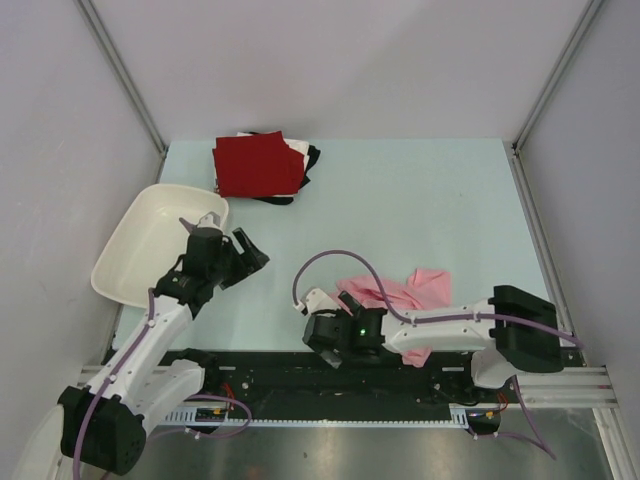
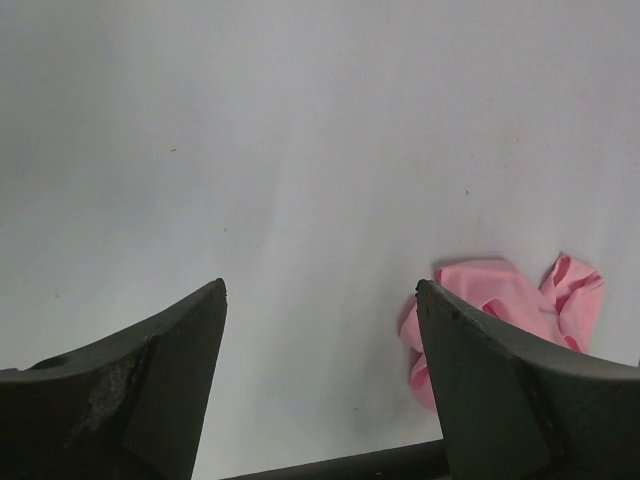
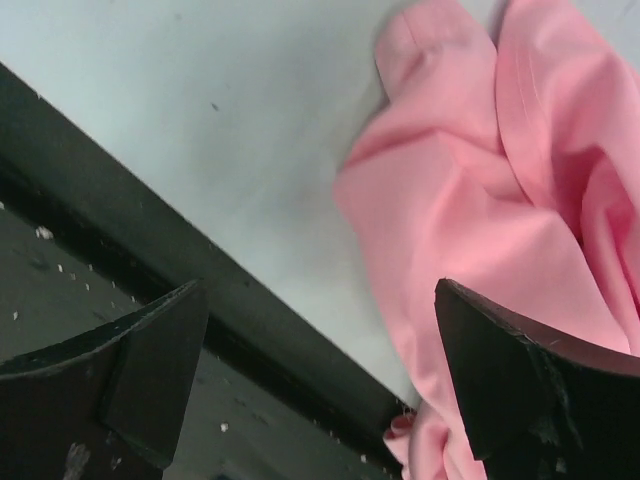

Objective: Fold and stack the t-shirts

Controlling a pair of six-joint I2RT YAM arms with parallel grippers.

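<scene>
Top external view: the crumpled pink t-shirt [image 1: 398, 292] lies near the front edge of the counter [image 1: 420, 200], partly hidden under the right arm. The right end effector [image 3: 318, 287] stands wide open at the shirt's edge, not gripping it. The left end effector [image 2: 320, 290], open and empty, hangs beside the white tub [image 1: 140, 240]. At the far edge a folded red shirt [image 1: 256, 166] covers a white one and a black one, of which only slivers show.

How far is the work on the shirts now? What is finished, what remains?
Done: folded stack, red on top, at the far edge. In hand: nothing; the open right end effector hovers by the crumpled pink shirt, the left end effector is open too. Left: folding and stacking it.
</scene>
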